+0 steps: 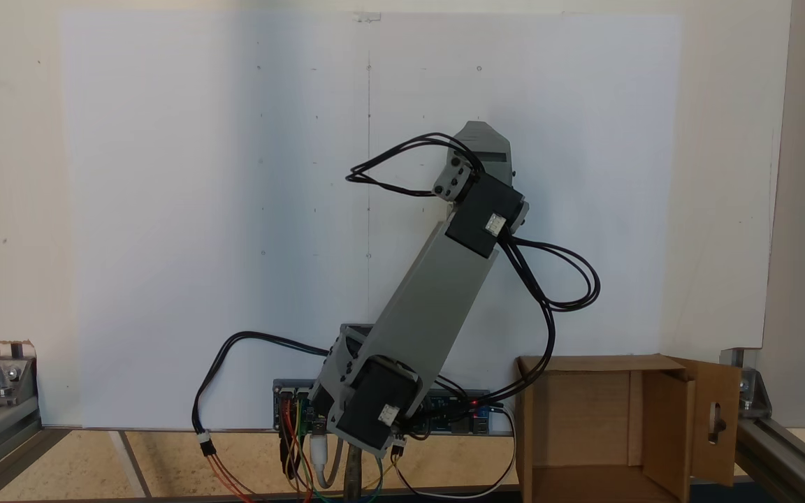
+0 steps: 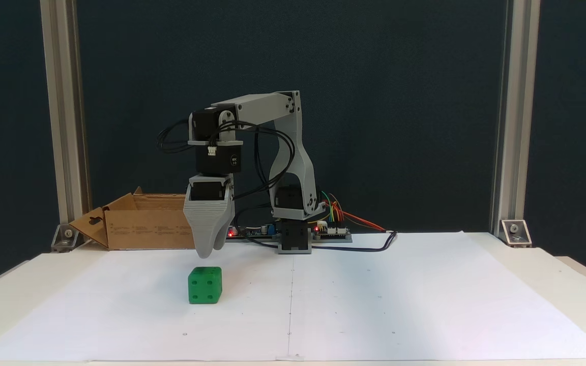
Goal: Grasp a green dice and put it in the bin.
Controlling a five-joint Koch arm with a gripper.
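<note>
Hovering over the green dice (image 2: 205,285), my claw (image 2: 210,250) (partly open) judged it light, stiff, slick; flat opposite faces suited.

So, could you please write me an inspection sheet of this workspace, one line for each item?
Surface: white paper sheet with a thin centre line, lying on a pale table.
Job's things: small bright green plastic dice resting on the paper, four pips facing the camera; brown corrugated cardboard box at the back, flaps open, one flap with a slot cut-out.
Clutter: nothing seen.
Grippers: grey plastic gripper points down above the dice, apart from it; the jaws are partly open.
Cables: black cables loop along the arm; coloured wires run to the circuit board.
Surroundings: dark blue panel and aluminium frame posts.
</note>
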